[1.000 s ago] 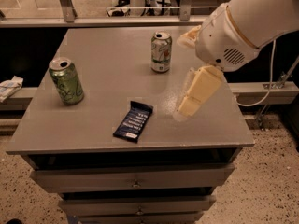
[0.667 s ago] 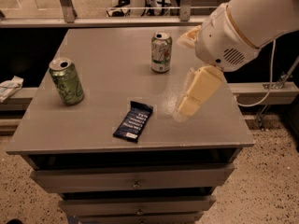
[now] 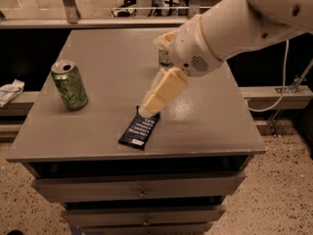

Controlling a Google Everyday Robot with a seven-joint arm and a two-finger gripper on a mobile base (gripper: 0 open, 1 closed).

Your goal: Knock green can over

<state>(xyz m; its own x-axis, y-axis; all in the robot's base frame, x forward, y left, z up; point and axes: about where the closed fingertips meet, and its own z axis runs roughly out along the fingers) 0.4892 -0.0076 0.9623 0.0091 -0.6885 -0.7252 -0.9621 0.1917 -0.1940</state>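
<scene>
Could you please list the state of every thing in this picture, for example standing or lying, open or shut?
Green can: upright on the left side of the table, not knocked over, apart from the pincer.
Snack packet: lying flat near the front edge.
Other can: mostly hidden behind the arm.
Drawers: shut.
Pincer: well above the table.
</scene>
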